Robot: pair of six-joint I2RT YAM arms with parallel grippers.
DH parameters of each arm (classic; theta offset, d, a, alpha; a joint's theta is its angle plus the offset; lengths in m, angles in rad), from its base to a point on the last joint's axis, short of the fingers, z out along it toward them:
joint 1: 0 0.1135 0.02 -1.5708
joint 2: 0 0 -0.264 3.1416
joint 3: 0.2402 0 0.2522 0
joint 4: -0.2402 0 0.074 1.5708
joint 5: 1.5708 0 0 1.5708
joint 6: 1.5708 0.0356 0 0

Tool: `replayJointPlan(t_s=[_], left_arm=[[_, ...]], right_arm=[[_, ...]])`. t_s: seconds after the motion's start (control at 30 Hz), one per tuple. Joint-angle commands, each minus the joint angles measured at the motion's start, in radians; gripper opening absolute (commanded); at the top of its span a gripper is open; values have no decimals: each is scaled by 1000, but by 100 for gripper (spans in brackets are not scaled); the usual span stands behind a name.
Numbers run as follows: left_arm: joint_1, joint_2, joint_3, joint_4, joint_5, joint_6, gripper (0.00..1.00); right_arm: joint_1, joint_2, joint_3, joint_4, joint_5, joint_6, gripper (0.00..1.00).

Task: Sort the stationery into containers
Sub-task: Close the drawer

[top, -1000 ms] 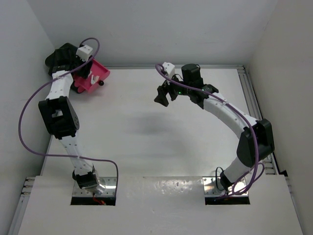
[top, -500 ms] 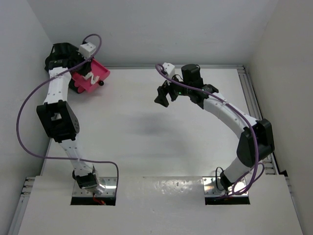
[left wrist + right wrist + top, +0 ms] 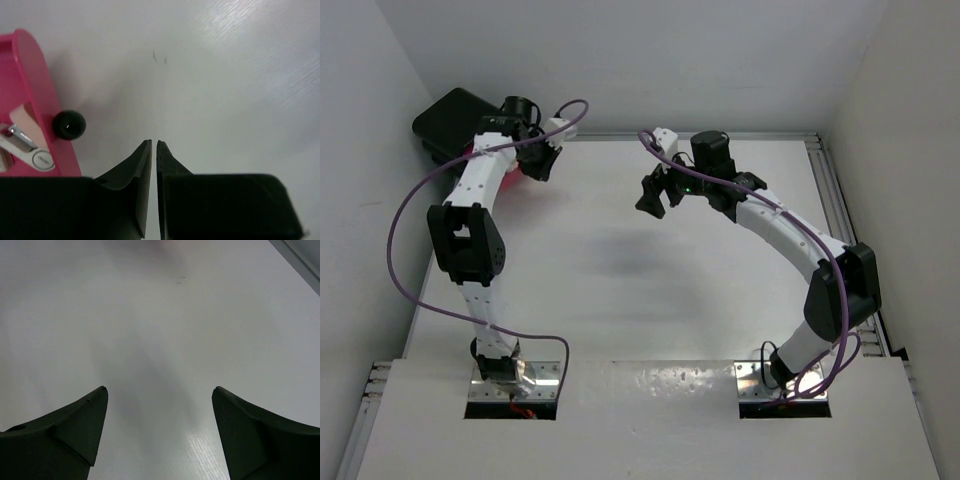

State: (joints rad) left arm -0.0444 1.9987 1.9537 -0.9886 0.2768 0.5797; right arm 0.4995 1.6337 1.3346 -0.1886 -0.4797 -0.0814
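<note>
— While the right tool (image 3: 652,195) is hanging wide and empty over the surface (image 3: 620,290), just as it was a second ago, what is changing on the left?

— The left tool (image 3: 154,143) is swinging out from over the drawer (image 3: 31,75) to its front; it is now pointing down at the surface just beside the knob (image 3: 69,125), apart from it; its jaws, wider a second ago, are narrowing to a slit with nothing between them.

— So is it letting something go?

— I am judging so; pale pieces (image 3: 22,119) are lying inside the drawer, which is sticking out of the cabinet (image 3: 450,112) in the far left corner; I am seeing nothing loose on the surface from above.

— And for the task?

— I am reading the sorting as nearly done; a narrowed tool at the drawer front is looking like the start of a push to shut it; with a round knob, an off-centre nudge is risking a slip.
</note>
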Motion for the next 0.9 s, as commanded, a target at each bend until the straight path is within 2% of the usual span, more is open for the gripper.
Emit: replayJointPlan(t_s=[0.0,0.03,0.23,0.4,0.57,0.73,0.87], left_arm=[[-3,-20,-15,25,-125,-110,16],[-15,-21,-45,60,-192,-142,14],[-48,-28,-185,168,-388,-155,9],[-42,-50,-285,325,-473,-161,4],[-41,-75,-390,534,-527,-77,4],[-8,-32,-383,622,-565,-32,3],[17,-6,-313,662,-583,-29,3]], right_arm=[[-1,-21,5,31,-13,11,83],[-1,-21,3,32,-11,12,83],[-9,-20,0,34,-8,14,83],[-13,-21,-3,34,-7,22,83],[-16,-17,-5,32,-11,25,83],[-24,-17,-6,31,-13,28,83],[-30,-28,-23,32,-11,29,82]])
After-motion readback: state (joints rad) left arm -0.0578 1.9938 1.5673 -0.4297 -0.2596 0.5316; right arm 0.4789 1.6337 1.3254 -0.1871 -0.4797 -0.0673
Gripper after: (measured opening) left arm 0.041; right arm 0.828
